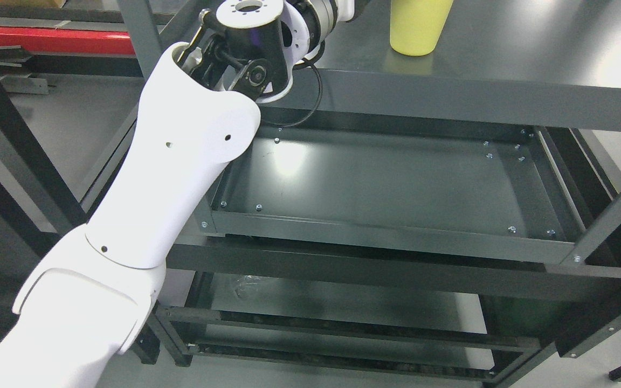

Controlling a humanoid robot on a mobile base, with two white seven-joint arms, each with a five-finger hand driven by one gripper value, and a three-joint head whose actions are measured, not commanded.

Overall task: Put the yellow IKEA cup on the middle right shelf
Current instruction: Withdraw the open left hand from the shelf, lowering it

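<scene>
A pale yellow cup (pixel 417 27) stands upright at the top of the frame, right of centre, its upper part cut off by the picture edge; what shows is a smooth, matte, slightly tapered body narrowing to a rounded base. It rests on a flat dark grey metal shelf (pixel 531 59) that fills the upper right of the frame, with a faint yellow reflection on the surface just below the base. Nothing touches the cup. The left arm (pixel 181 161) rises from the lower left corner toward the top centre, clad in glossy white plastic shells with small round holes, ending in a black and white wrist joint (pixel 259 48) with a ring of bolt holes and a thin black cable (pixel 313 99) looping under it. Its hand lies beyond the top edge, so whether the fingers are spread or closed cannot be told. In the middle of the frame, under the cup's shelf, is a lower shelf tray (pixel 386 183) of dark grey sheet metal with raised rims, silver bolt heads near the corners and a bright glare of light at its left. Dark angled steel uprights frame the rack. Below, more rails and a grey floor (pixel 73 124) show; a red bar (pixel 57 40) crosses the upper left
</scene>
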